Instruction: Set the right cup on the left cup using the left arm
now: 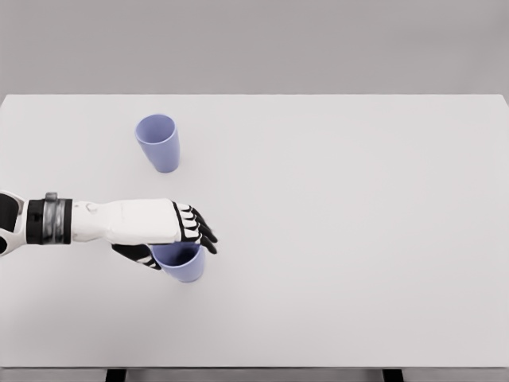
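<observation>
Head view showed the left hand (171, 231) curled around the rim of a lilac plastic cup (181, 264) on the white table (358, 239). A second lilac cup (158, 142) stood well apart, farther back.

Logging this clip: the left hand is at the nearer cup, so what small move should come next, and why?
Probably lift straight up. The left hand looks wrapped around the near cup, which seems to rest on the table; the far cup stands apart.
</observation>
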Available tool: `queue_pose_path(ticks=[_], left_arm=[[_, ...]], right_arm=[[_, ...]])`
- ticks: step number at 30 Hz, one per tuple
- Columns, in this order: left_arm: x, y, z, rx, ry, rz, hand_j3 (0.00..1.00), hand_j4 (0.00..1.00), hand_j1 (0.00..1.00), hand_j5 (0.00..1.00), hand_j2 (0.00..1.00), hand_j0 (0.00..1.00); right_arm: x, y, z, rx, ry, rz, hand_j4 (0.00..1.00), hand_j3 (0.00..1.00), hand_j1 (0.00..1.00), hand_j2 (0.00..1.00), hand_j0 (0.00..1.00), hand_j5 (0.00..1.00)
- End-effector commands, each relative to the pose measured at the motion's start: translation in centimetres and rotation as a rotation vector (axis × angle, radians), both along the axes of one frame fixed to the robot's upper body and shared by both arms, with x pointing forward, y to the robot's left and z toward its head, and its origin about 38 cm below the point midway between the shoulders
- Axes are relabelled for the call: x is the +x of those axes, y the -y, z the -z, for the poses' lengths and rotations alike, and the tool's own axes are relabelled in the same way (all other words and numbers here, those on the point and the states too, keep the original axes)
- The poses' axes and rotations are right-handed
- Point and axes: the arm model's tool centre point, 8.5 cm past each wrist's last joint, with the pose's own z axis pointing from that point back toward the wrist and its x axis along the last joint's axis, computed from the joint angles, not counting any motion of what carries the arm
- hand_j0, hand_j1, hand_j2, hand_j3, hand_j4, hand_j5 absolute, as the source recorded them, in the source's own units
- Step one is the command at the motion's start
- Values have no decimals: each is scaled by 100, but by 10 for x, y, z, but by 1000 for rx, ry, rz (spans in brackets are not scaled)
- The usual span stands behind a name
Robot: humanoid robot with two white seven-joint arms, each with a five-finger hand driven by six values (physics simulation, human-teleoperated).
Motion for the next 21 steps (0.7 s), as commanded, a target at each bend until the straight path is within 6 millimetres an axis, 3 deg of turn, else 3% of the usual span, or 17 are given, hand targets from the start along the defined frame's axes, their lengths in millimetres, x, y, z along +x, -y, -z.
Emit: queue_pose_path(ticks=[1, 6, 15, 21], left_arm=[[1, -1, -1, -11, 4, -7, 63, 63, 63, 63, 63, 63], [1, -2, -1, -7, 3, -10, 62, 62, 62, 62, 62, 62], [11, -7, -28, -53, 52, -36, 57, 57, 57, 57, 57, 57], [22, -20, -64, -77, 123, -71, 57, 57, 57, 57, 57, 57]], right_arm=[[0, 0, 0, 0, 0, 0, 100, 100, 100, 100, 100, 100], [0, 0, 0, 0, 0, 1, 100, 100, 100, 100, 100, 100], [0, 0, 0, 0, 0, 0, 100, 100, 100, 100, 100, 100], [0, 0, 0, 0, 0, 1, 100, 100, 100, 100, 100, 100]])
